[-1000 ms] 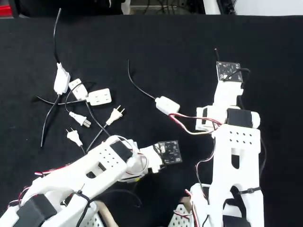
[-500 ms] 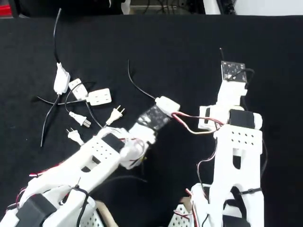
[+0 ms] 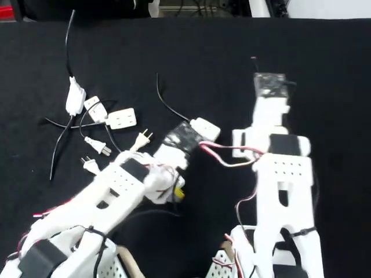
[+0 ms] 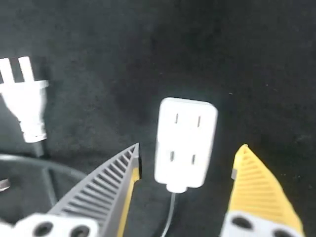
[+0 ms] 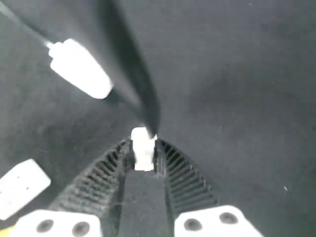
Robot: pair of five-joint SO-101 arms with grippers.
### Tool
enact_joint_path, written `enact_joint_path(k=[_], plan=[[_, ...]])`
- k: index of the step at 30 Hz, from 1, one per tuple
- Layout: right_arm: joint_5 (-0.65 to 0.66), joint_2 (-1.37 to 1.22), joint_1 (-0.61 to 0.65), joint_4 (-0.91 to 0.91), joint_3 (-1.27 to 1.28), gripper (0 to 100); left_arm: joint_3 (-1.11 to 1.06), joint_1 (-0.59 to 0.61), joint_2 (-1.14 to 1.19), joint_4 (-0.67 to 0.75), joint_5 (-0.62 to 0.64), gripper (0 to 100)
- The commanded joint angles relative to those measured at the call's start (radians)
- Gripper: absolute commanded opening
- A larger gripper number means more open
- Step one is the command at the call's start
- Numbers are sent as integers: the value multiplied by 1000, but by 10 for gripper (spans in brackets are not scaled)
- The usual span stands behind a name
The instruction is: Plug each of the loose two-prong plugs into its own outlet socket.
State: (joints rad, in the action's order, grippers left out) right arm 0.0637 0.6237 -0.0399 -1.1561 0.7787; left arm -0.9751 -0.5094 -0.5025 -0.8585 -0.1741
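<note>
A white outlet socket (image 4: 186, 143) with two pairs of slots lies on the black cloth between the grey and yellow fingers of my left gripper (image 4: 190, 146), which is open around it without touching. In the high view this socket (image 3: 204, 128) is hidden under the left gripper (image 3: 133, 179). My right gripper (image 5: 143, 148) is shut on a small white plug (image 5: 143, 143) with a black cable running up from it; this gripper (image 3: 268, 84) is held farther back on the right. A loose two-prong plug (image 4: 24, 106) lies beside the socket.
At the left lies a tangle of black cables with an oblong white connector (image 3: 75, 95), a small socket (image 3: 93, 107), an outlet block (image 3: 122, 119) and loose plugs (image 3: 143, 139), (image 3: 98, 146), (image 3: 90, 166). The table's far edge (image 3: 185, 17) borders clutter.
The left arm swung from pointing right, at the front, slightly back, its gripper now around a socket in front of the middle one. The right arm drifted slightly left and back, still holding its plug.
</note>
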Motion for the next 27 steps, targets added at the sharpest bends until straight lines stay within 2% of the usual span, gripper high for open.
enact_joint_path(k=[1, 7, 11, 14, 20, 27], plan=[[49, 10, 106, 44, 33, 11, 65, 94, -169, -114, 5, 303], [48, 65, 264, 155, 160, 11, 27, 239, -635, -356, -101, 300], [46, 252, 384, 232, 306, 11, -124, 430, -861, -351, -173, 300], [46, 450, 473, 256, 429, 11, -265, 529, -951, -331, -235, 300], [46, 797, 597, 402, 711, 11, -423, 601, -1086, -333, -301, 300], [52, 914, 634, 322, 771, 11, -565, 627, -1238, -425, -420, 300]])
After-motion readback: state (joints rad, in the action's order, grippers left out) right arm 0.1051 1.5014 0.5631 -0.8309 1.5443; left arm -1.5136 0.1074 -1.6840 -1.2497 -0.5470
